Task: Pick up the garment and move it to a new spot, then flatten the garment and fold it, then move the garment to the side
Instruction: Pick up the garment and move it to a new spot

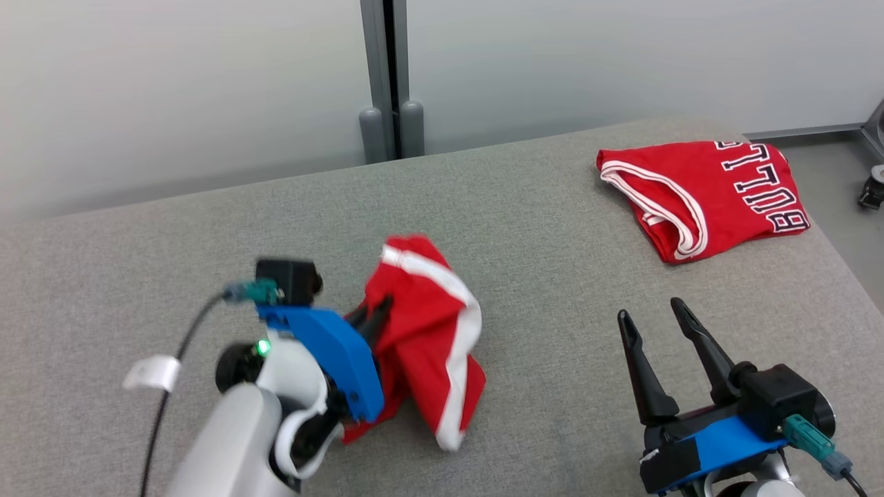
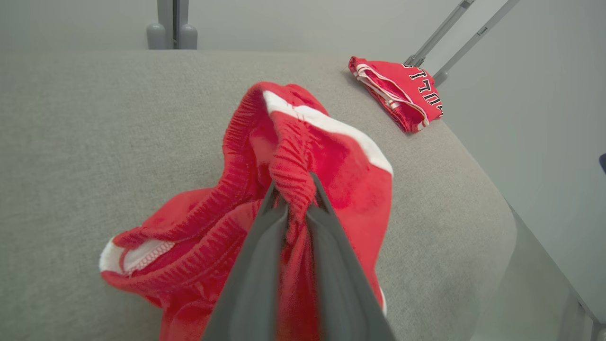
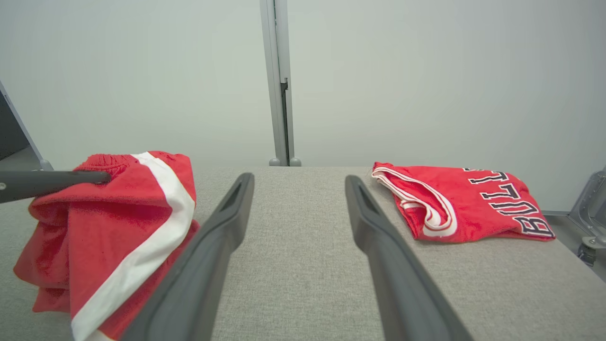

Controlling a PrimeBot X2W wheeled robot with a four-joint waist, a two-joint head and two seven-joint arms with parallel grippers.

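Your left gripper (image 1: 376, 314) is clamped on the red shorts (image 1: 428, 331) at the waistband (image 2: 289, 161), held up bunched over the table (image 1: 539, 276) well left of the folded jersey (image 1: 704, 197). Your right gripper (image 1: 652, 310) stands spread and empty, nearer that jersey.

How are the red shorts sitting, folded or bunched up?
Bunched, not folded: the red shorts droop in a crumpled bundle, their waistband pinched by the left gripper.

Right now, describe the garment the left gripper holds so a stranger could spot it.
Over the grey table, look near left, where the left gripper pinches bunched red shorts by their ribbed waistband. Unlike the folded red Bulls jersey at the far right, they are crumpled, with a white stripe and no lettering showing.
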